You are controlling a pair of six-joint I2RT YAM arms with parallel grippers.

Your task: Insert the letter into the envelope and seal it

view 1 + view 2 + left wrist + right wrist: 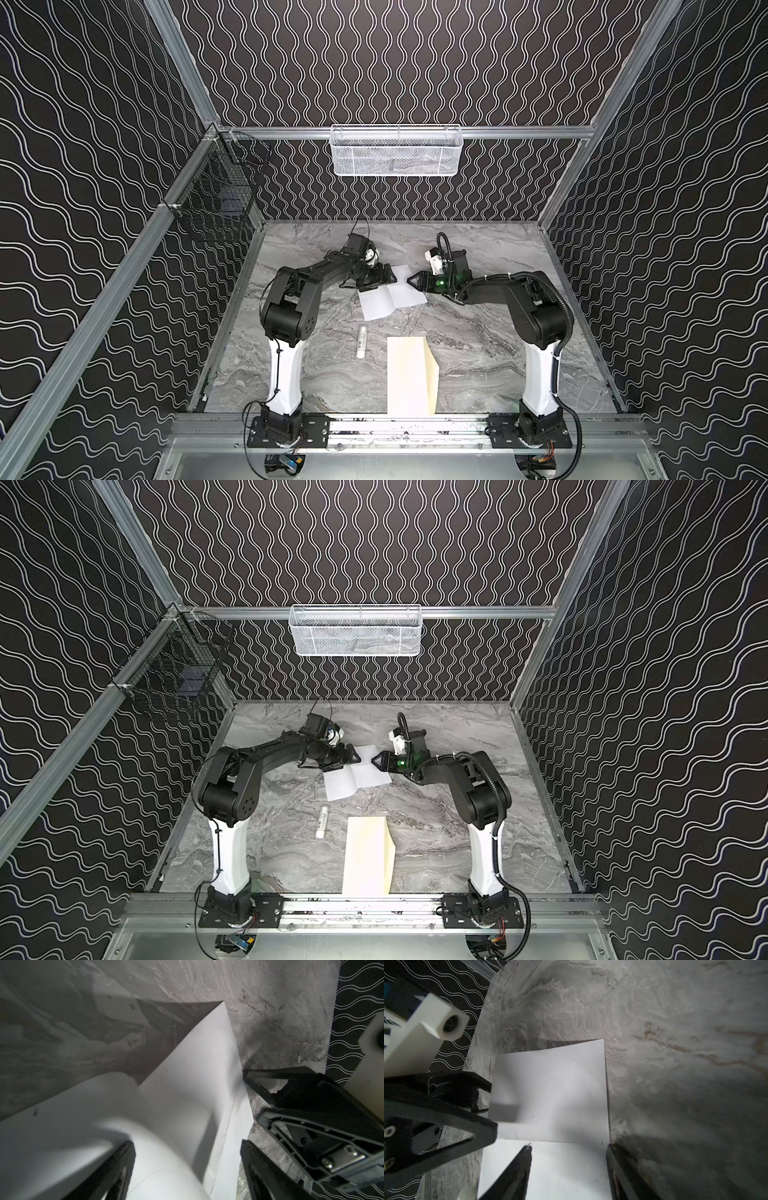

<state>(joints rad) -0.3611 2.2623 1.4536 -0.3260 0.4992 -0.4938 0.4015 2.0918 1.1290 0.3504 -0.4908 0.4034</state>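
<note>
The left tool (388,276) is open around the letter (390,297), which sits midway back on the desk (478,353). The right tool (413,280) is open at its other edge. I think both should pinch softly together so the fold lands straight. The letter is white, half lifted and creased.

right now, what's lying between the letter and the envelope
In both top views only bare table separates the letter from the envelope; the small white stick lies just left of that gap.
</note>
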